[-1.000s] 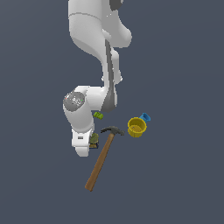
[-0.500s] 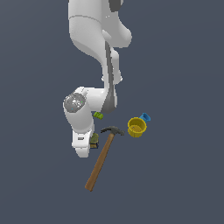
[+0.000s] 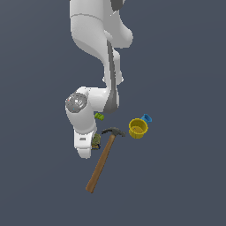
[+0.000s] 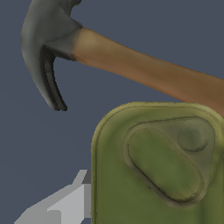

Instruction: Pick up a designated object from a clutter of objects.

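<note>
The white arm is reaching down over the olive can (image 3: 96, 140), which is sitting on the dark counter (image 3: 176, 176) just beside the hammer (image 3: 102, 161), on the exterior view's left of its handle. In the exterior view only a small olive edge of the can is showing, because the arm's wrist is covering most of it. In the wrist view the can's olive-green top (image 4: 162, 170) is filling much of the picture, with a raised oval panel and a small round mark on it. One grey finger (image 4: 65, 205) of the end effector is showing next to the can's side, close to it; I cannot tell how far the end effector is open or whether it is holding the can.

The yellow cup (image 3: 138, 128) is standing upright, well apart from the can, and nothing is showing inside it. The small blue piece (image 3: 146, 118) is lying just behind the cup. The tiny green block (image 3: 99, 116) is sitting near the arm's lower link.
</note>
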